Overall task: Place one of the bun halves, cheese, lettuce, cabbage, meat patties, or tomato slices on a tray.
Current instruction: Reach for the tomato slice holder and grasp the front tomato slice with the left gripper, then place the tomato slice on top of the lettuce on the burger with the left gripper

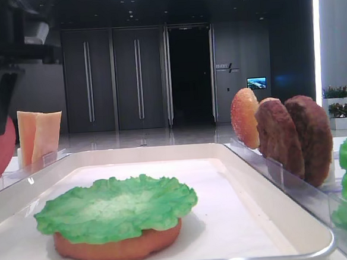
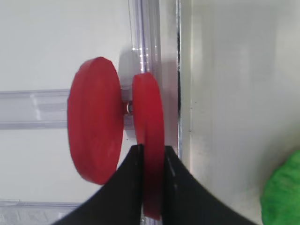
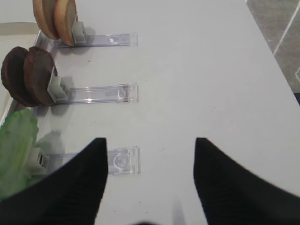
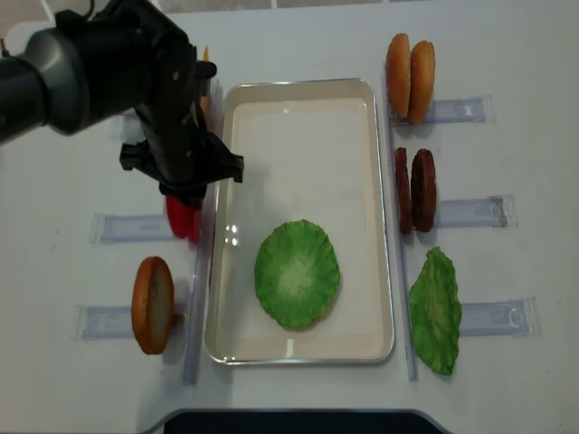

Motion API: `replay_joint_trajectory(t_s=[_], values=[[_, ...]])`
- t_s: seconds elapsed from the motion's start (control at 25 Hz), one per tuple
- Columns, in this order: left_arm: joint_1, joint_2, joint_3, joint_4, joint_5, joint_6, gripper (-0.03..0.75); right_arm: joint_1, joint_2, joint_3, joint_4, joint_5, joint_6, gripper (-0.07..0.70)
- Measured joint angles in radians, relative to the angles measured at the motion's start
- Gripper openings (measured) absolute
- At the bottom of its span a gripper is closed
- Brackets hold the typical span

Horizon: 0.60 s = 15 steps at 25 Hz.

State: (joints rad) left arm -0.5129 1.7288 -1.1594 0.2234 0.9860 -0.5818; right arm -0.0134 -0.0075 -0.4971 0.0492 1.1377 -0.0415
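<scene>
The left end effector (image 2: 151, 187) has its two black fingers pinched onto the edge of one tomato slice (image 2: 149, 140), which stands upright in its clear rack (image 2: 33, 108) just left of the tray (image 4: 298, 348). A second slice (image 2: 96, 126) stands right beside it, a little farther from the tray. From above, the left arm (image 4: 118, 72) covers most of that rack and only a bit of red (image 4: 184, 217) shows below it.

On the tray lies a lettuce leaf (image 4: 297, 273), and the low front view shows it resting on a bun half (image 1: 119, 245). Another bun half (image 4: 152, 305) stands in the rack nearest the front on the left, and cheese (image 1: 38, 134) stands at the far left.

The right end effector (image 3: 150, 187) hangs over bare table (image 3: 211, 70) with its fingers spread wide and nothing between them. To the tray's right stand two buns (image 4: 410, 78), two patties (image 4: 414, 190) and another lettuce leaf (image 4: 436, 310).
</scene>
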Motion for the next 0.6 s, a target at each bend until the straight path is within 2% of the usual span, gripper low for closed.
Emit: replay_joint_trajectory(t_s=[0.24,0.6], values=[[-0.002,-0.106,0.000,-0.087,0.012,0.022,0.060,0.000,0.000,0.000,0.000,0.000,0.000,0.418],[-0.002,-0.211,0.000,-0.264,0.026,0.139,0.060,0.000,0.000,0.000,0.000,0.000,0.000,0.417]])
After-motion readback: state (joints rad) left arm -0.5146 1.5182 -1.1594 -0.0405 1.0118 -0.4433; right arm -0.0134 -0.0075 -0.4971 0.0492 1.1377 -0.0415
